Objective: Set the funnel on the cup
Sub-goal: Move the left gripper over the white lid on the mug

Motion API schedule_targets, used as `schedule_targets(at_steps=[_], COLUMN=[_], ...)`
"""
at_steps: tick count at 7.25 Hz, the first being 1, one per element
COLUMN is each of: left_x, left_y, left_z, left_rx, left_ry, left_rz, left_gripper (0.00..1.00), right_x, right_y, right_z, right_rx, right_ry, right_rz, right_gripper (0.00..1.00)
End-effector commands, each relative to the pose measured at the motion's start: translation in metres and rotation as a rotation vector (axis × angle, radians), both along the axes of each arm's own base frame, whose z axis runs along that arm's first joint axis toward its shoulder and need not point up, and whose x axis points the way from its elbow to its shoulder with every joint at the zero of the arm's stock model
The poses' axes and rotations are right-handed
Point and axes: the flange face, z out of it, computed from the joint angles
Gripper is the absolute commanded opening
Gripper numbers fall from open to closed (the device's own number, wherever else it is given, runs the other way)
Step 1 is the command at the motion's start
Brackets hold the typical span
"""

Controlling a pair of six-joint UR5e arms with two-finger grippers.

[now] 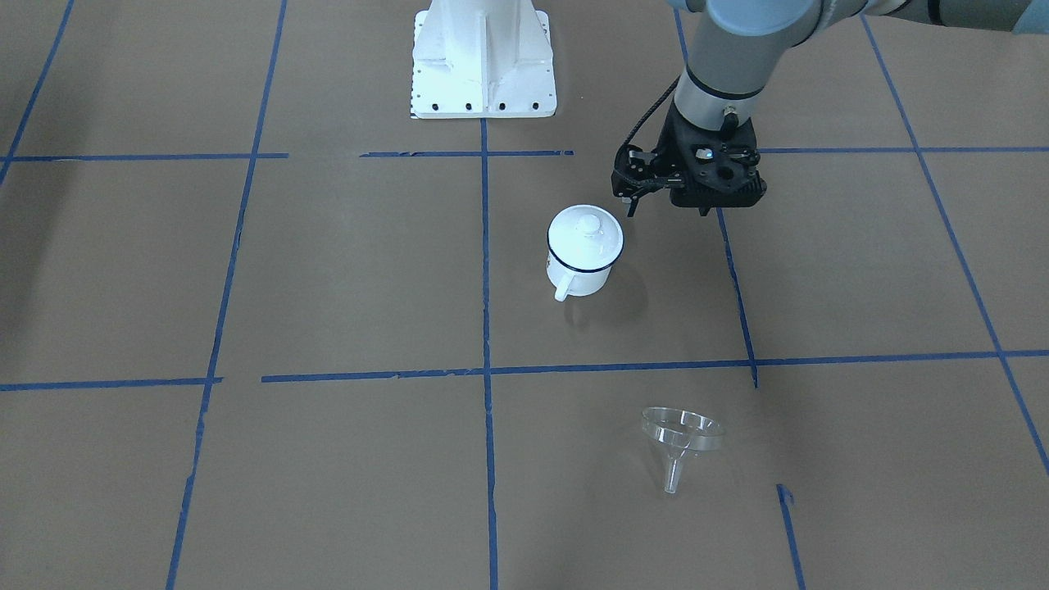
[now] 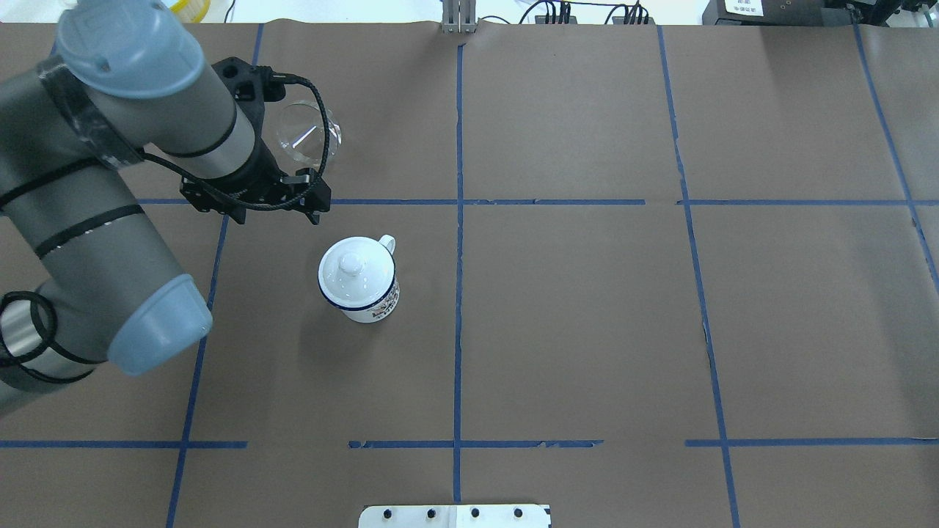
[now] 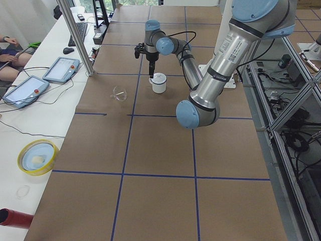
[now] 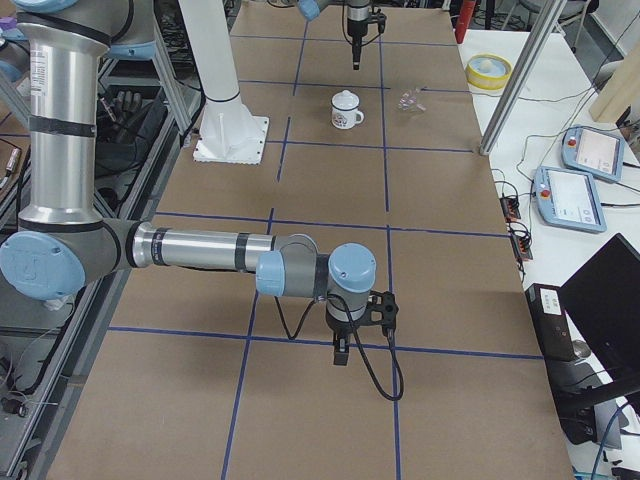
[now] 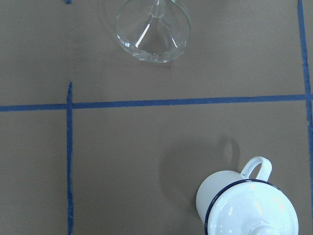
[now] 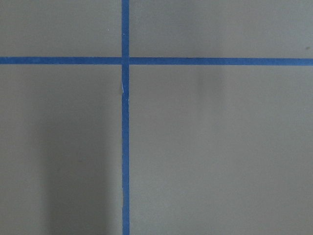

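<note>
The clear funnel (image 1: 682,430) lies tilted on the brown paper, its spout toward the operators' side; it also shows in the left wrist view (image 5: 152,32). The cup (image 1: 578,279) is a white mug with a dark blue rim that stands upright, and a round white knobbed lid (image 1: 586,233) sits on it. My left gripper (image 1: 703,209) hangs above the table beside the cup, on the robot's left of it, between cup and funnel (image 2: 308,132). It looks open and empty. My right gripper (image 4: 340,355) is far off over bare paper; I cannot tell whether it is open or shut.
Blue tape lines grid the paper. The white robot base (image 1: 483,65) stands behind the cup. A metal post (image 3: 75,35), tablets (image 3: 22,90) and a yellow dish (image 3: 37,156) stand on the white bench beyond the funnel's side.
</note>
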Motion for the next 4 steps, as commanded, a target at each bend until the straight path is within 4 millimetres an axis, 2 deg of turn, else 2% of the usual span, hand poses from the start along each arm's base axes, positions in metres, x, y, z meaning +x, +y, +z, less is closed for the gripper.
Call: schedule_targets(at_steps=[1,3,4], left_x=[0.054,0.076,0.077], left_y=[0.020,0.014,0.014], left_z=[-0.011,0.002,0.006], left_rx=[-0.028,-0.021,-0.020], left_ry=[-0.013,0.001,0.002], left_rz=[-0.017,-0.006,-0.006], left_gripper=[1.00,0.93,0.90], right_x=[0.000,0.000,0.000], right_y=[0.000,0.000,0.000], right_z=[0.000,0.000,0.000], right_rx=[0.000,0.000,0.000], right_ry=[0.000,0.000,0.000], right_rz=[0.000,0.000,0.000], right_gripper=[1.00,1.00,1.00])
